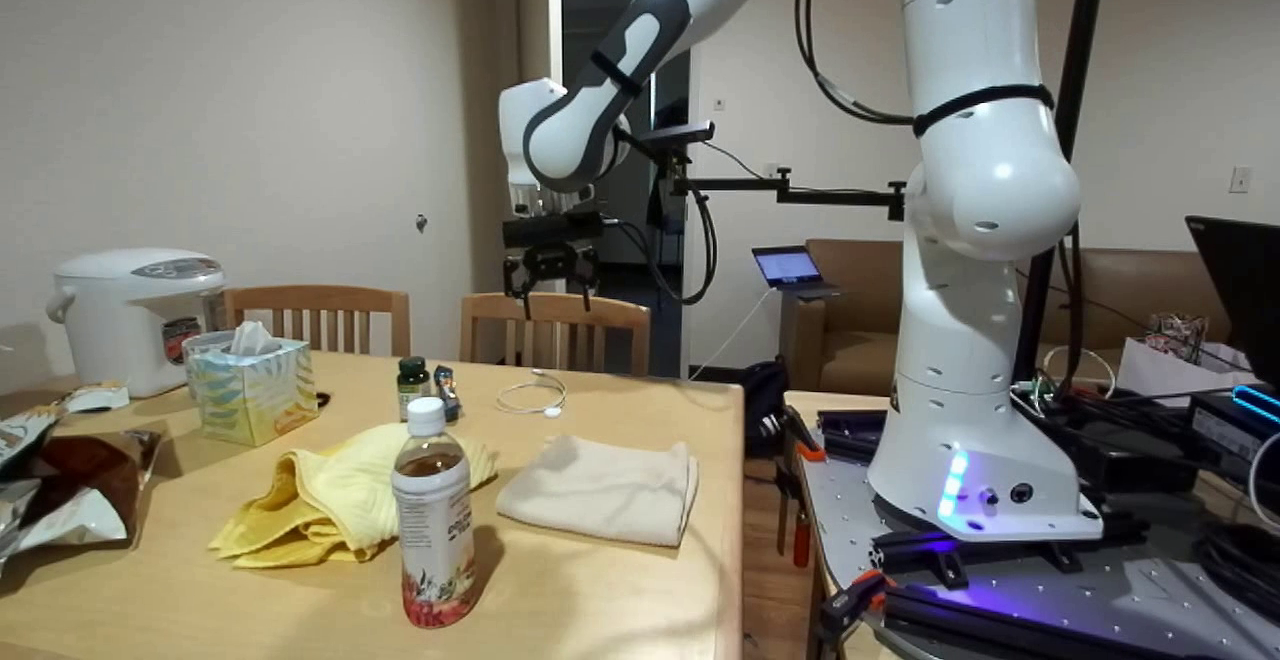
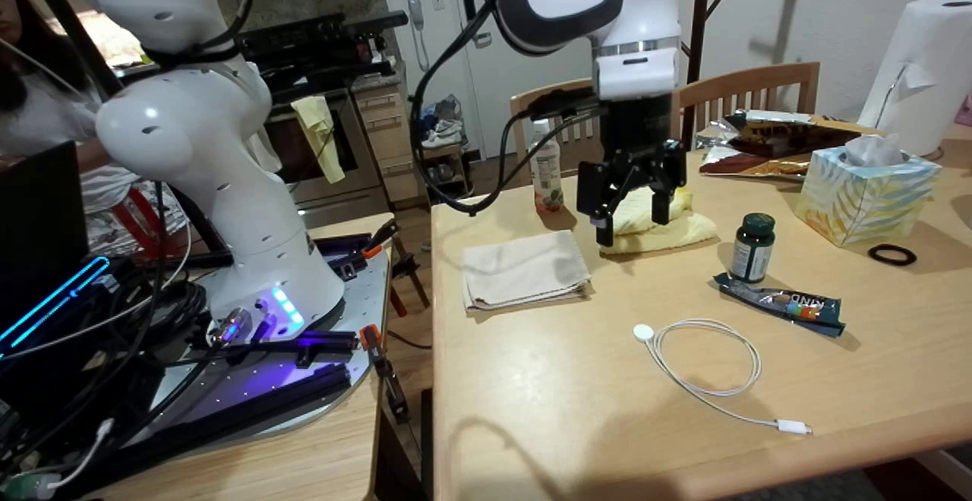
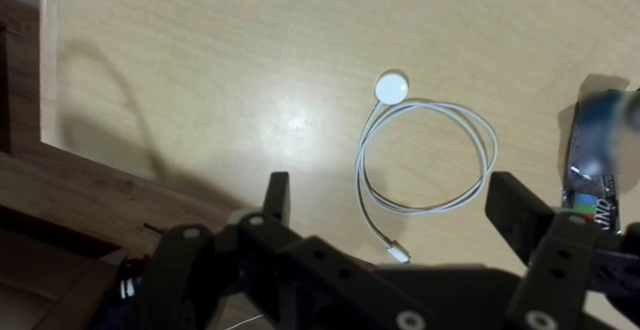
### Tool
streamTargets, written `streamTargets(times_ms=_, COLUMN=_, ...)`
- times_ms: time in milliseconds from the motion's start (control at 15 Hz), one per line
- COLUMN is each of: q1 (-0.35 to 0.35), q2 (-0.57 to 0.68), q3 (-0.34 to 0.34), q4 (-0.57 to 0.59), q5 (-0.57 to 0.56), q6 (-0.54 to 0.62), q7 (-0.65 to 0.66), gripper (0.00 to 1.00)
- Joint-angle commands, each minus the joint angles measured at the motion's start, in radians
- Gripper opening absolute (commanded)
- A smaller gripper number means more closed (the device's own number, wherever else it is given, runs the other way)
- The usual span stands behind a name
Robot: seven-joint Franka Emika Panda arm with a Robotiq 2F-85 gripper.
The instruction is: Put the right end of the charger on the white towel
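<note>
A pale wooden table carries a white charger cable lying in a loop, its round white disc at one end, its slim white connector near the table's edge. Well apart lies a folded off-white cloth towel, beside a crumpled yellow cloth. An upright, white-capped plastic bottle with a floral label stands near both. A green-capped dark-green bottle stands just beside a dark-wrapped KIND bar. A leaf-patterned tissue box stands near a black ring-shaped band; shiny brown snack bags lie near a white water dispenser and a white paper-towel roll.
</note>
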Motion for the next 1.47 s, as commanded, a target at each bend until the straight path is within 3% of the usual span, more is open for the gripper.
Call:
streamTargets(times_ms=0, q1=-0.034, q2=0.078, q3=-0.015, q4=0.080, q5=0.107, q6=-0.025, q7=-0.070, gripper=1.00)
streamTargets(times_ms=333, q1=-0.112, q2=0.142, q3=-0.012, q4=0.126, q5=0.369, q6=-0.056, q7=-0.270, gripper=1.00)
streamTargets(times_ms=600, q1=-0.124, q2=0.184, q3=-0.050, q4=0.151, q5=0.381, q6=-0.102, q7=-0.294, gripper=1.00)
streamTargets(times_ms=1133, q1=-0.146, q2=0.269, q3=0.001, q4=0.191, q5=0.547, q6=-0.024, q7=-0.506, gripper=1.00)
streamTargets(times_ms=1400, q1=-0.143, q2=0.330, q3=-0.009, q4=0.219, q5=0.558, q6=-0.033, q7=-0.516, gripper=1.00)
